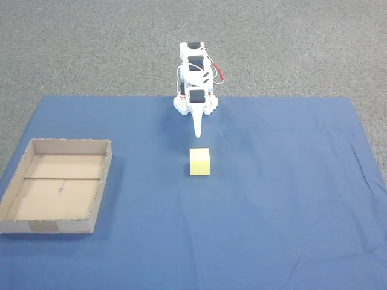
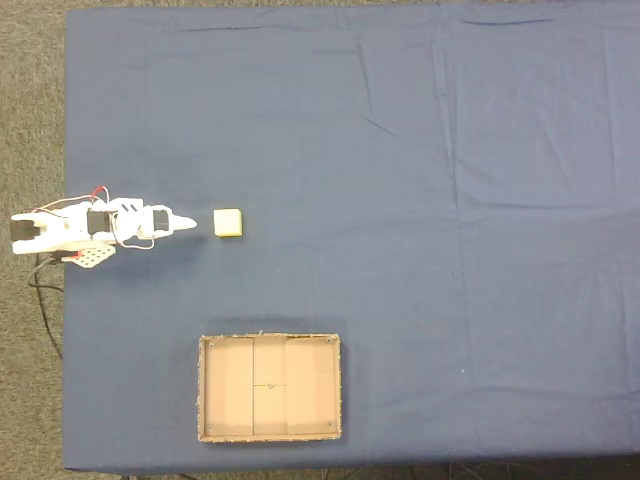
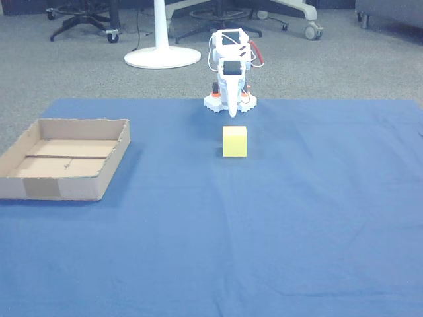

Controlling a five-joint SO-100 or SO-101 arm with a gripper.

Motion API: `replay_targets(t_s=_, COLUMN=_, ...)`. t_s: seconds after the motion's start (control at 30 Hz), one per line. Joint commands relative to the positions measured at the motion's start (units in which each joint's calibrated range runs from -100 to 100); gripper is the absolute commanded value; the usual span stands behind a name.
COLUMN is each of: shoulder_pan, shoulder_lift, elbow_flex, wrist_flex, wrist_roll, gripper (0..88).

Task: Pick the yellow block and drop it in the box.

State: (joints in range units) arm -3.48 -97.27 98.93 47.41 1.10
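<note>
Your gripper [image 1: 196,134] hangs with its white fingers pressed together, tip pointing down just behind the yellow block [image 1: 199,161], not touching it. That cube sits on the blue cloth [image 1: 272,199]; you'll see the cardboard box [image 1: 100,181] well apart at left in this fixed view.

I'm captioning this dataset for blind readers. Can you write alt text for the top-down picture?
A small yellow block sits on a blue cloth, just in front of the tip of a white robot arm's claw at the left edge. An empty cardboard box lies apart from both, near the bottom edge.
</note>
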Motion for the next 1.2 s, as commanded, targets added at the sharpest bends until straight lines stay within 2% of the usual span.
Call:
replay_targets(t_s=0.0, shoulder_pan=0.37, shoulder_lift=-0.28, elbow_flex=0.79, wrist_flex=-0.08, wrist_roll=-0.1, gripper=0.2)
replay_targets(t_s=0.67, shoulder_pan=1.39, shoulder_lift=-0.2, elbow_flex=0.79, wrist_flex=-0.25, wrist_roll=-0.88, gripper=0.7)
replay_targets(t_s=0.77, shoulder_pan=1.79, shoulder_lift=11.96, elbow_flex=-7.44, wrist_flex=-0.33, wrist_roll=-0.88, gripper=20.6)
replay_targets(t_s=0.8, shoulder_pan=2.97, shoulder_lift=16.69, elbow_flex=-14.14, wrist_flex=3.48, wrist_roll=-0.63, gripper=30.8)
replay_targets(t_s=0.83, shoulder_pan=4.3, shoulder_lift=22.35, elbow_flex=-22.46, wrist_flex=8.68, wrist_roll=1.27, gripper=35.0)
replay_targets(t_s=0.9, shoulder_pan=5.01, shoulder_lift=33.83, elbow_flex=-37.94, wrist_flex=19.02, wrist_roll=3.47, gripper=40.3)
replay_targets(t_s=0.97, shoulder_pan=4.46, shoulder_lift=43.71, elbow_flex=-50.88, wrist_flex=23.9, wrist_roll=3.13, gripper=42.1)
replay_targets(t_s=1.17, shoulder_pan=3.36, shoulder_lift=68.53, elbow_flex=-65.45, wrist_flex=24.89, wrist_roll=3.76, gripper=43.4)
